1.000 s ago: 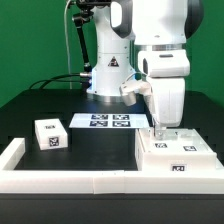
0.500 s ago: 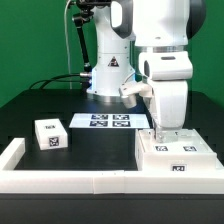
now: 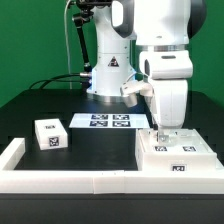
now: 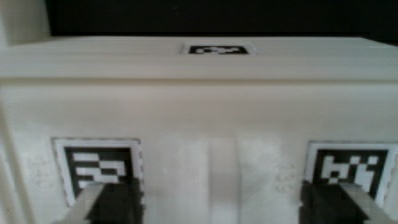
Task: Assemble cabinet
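Observation:
The cabinet body (image 3: 176, 156), a matte white box with black-and-white tags, lies at the exterior view's right near the front rim. My gripper (image 3: 160, 134) hangs straight down over its back-left part, fingertips at or just above its top. In the wrist view the cabinet's white top (image 4: 196, 100) fills the picture, with two tags by the fingers (image 4: 111, 205). The gripper (image 4: 217, 206) is partly open, its jaws still opening with only the white surface between them. A smaller white tagged block (image 3: 50, 134) sits apart at the exterior view's left.
The marker board (image 3: 110, 121) lies flat behind the middle of the black table, in front of the robot base (image 3: 108, 75). A low white rim (image 3: 60, 178) edges the table's front and left side.
My gripper has held its height over the cabinet body. The small block and the cabinet body have not moved.

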